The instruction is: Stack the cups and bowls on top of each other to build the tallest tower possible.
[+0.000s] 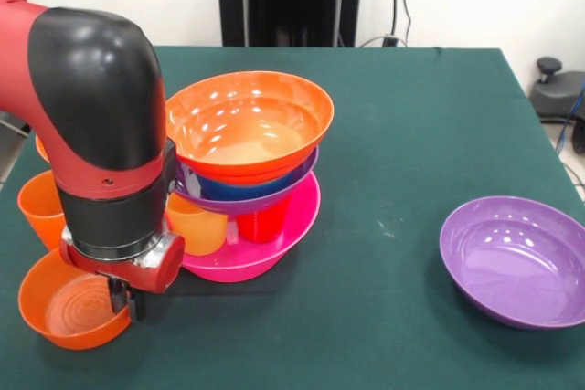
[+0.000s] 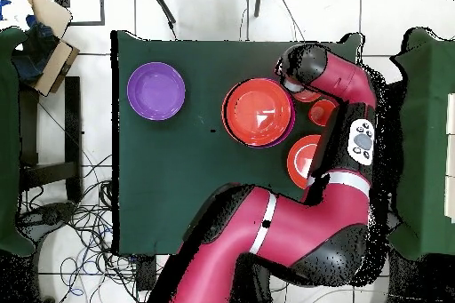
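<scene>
Small orange bowl [image 1: 71, 311] sits right under the claw [image 1: 127, 301], tower [image 1: 247, 180] just beside it; can't tell if claw's apart or together.

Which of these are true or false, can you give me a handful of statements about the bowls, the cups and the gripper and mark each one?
1. A wide orange bowl tops the tower. True.
2. The tower's base is a blue bowl. False: the base is the pink bowl; the blue bowl sits higher up, under the orange one.
3. A purple bowl lies alone on the table, apart from the tower. True.
4. The gripper is over the lone purple bowl. False: it is at the small orange bowl, on the tower's other side.
5. A red cup stands inside the pink bowl. True.
</scene>
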Motion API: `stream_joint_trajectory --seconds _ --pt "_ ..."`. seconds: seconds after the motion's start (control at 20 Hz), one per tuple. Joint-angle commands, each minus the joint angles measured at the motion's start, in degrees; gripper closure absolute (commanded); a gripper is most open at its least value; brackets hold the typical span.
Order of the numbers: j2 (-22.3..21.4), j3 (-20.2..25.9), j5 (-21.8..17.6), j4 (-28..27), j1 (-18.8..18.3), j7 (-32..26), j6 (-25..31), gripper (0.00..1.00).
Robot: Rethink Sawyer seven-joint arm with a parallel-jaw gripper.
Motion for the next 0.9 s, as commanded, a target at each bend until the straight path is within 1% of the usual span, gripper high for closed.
stream_joint_trajectory --seconds 0.05,0.2,0.4,0.55,0.7,0.9 --pt "3.0 6.1 -4.7 1.7 -0.7 -8.4 -1.7 1.0" --pt "3.8 6.1 -4.6 0.0 -0.6 -8.2 -1.2 1.0" --pt "4.0 6.1 -4.5 0.0 -0.5 -7.7 -1.6 1.0" --pt "4.4 6.2 -4.5 -1.1 -0.6 -8.2 -0.8 1.0" --pt "4.1 6.2 -4.4 -1.9 -0.6 -9.3 0.8 1.0" --pt "4.8 6.5 -4.0 -5.7 -0.6 -10.9 4.1 1.0"
